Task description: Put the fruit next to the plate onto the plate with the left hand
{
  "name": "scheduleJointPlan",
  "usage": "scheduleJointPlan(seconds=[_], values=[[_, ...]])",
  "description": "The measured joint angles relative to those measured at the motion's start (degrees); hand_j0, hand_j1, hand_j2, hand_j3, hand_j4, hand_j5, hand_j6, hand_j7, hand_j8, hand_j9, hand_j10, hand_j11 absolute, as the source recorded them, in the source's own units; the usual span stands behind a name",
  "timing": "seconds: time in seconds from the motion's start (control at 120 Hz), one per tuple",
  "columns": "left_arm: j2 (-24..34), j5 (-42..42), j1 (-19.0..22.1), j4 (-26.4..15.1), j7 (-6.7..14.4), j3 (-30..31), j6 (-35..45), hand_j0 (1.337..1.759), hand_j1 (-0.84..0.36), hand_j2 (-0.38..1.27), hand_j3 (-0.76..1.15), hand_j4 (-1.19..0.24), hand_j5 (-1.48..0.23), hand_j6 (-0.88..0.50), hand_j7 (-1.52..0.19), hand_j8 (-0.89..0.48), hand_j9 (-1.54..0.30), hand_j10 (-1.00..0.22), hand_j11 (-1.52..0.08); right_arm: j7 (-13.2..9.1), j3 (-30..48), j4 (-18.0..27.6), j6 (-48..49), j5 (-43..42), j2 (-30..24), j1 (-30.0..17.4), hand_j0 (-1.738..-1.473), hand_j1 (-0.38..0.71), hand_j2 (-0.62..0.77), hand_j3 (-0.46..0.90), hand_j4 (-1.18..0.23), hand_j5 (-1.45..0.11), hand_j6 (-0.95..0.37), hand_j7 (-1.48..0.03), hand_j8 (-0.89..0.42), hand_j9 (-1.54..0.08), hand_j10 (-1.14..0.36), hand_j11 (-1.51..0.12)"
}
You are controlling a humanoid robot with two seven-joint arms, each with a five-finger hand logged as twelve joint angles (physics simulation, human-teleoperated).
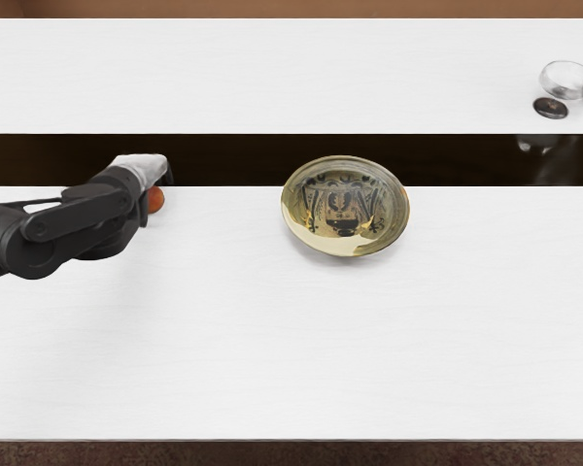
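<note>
Your left hand point(139, 175) lies over the fruit point(155, 200) at the table's point(291, 330) far edge; you cannot tell whether it grips yet. The fruit peeks out at its right side. It looks small, round, probably light and slippery, so cup its middle. The plate point(345, 206) sits well apart, rightward.

The left hand point(136, 183) sits against a small orange fruit point(155, 200) on the table point(321, 340), well left of the patterned plate point(345, 206).
</note>
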Motion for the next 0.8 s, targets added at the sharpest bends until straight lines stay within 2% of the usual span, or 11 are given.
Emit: scheduleJointPlan(seconds=[0.092, 0.275, 0.342, 0.392, 0.617, 0.692, 0.8], values=[[0.08, 0.04, 0.05, -0.02, -0.01, 0.21, 0.62, 1.638, -0.13, 0.00, 0.30, -0.40, -0.51, -0.40, -0.51, -0.40, -0.51, -0.40, -0.51, 0.00, -0.01, 0.00, 0.01, 0.00, 0.00, 0.01, -1.658, -0.35, 0.00, 0.00, 0.00, 0.00, 0.00, 0.00, 0.00, 0.00, 0.00, 0.00], [0.24, -0.18, -0.10, -0.47, 0.01, 0.34, 0.58, 1.650, -0.21, 0.06, 0.12, -0.47, -0.61, -0.47, -0.61, -0.47, -0.61, -0.47, -0.61, 0.00, 0.00, 0.00, 0.03, 0.00, 0.00, 0.00, -1.658, -0.35, 0.00, 0.00, 0.00, 0.00, 0.00, 0.00, 0.00, 0.00, 0.00, 0.00], [0.09, -0.30, -0.09, -0.55, 0.01, 0.36, 0.47, 1.660, -0.24, 0.11, 0.09, -0.50, -0.65, -0.50, -0.65, -0.50, -0.65, -0.50, -0.65, 0.00, 0.02, 0.00, 0.03, 0.00, 0.00, 0.00, -1.658, -0.35, 0.00, 0.00, 0.00, 0.00, 0.00, 0.00, 0.00, 0.00, 0.00, 0.00], [0.20, -0.36, -0.08, -0.59, 0.01, 0.36, 0.42, 1.653, -0.26, 0.12, 0.15, -0.52, -0.67, -0.52, -0.67, -0.50, -0.67, -0.52, -0.67, 0.00, 0.03, 0.00, 0.03, 0.00, 0.00, 0.00, -1.658, -0.35, 0.00, 0.00, 0.00, 0.00, 0.00, 0.00, 0.00, 0.00, 0.00, 0.00], [0.61, -0.52, 0.00, -0.67, -0.01, 0.33, 0.28, 1.617, -0.33, 0.17, 0.26, -0.62, -0.81, -0.44, -0.82, -0.44, -0.82, -0.62, -0.82, 0.00, 0.03, 0.00, -0.01, 0.00, 0.00, 0.07, -1.658, -0.35, 0.00, 0.00, 0.00, 0.00, 0.00, 0.00, 0.00, 0.00, 0.00, 0.00], [0.62, -0.69, -0.31, -0.60, -0.02, 0.33, 0.02, 1.616, -0.32, 0.25, 0.12, -0.64, -0.84, -0.43, -0.84, -0.45, -0.85, -0.64, -0.85, 0.00, 0.03, 0.00, -0.01, 0.00, 0.00, 0.08, -1.658, -0.35, 0.00, 0.00, 0.00, 0.00, 0.00, 0.00, 0.00, 0.00, 0.00, 0.00], [0.62, -1.11, -0.83, -0.48, -0.02, 0.13, -1.10, 1.632, -0.34, 0.31, 0.07, -0.66, -0.88, -0.43, -0.87, -0.44, -0.87, -0.66, -0.88, 0.00, 0.05, 0.00, -0.01, 0.00, 0.00, 0.08, -1.658, -0.35, 0.00, 0.00, 0.00, 0.00, 0.00, 0.00, 0.00, 0.00, 0.00, 0.00]])
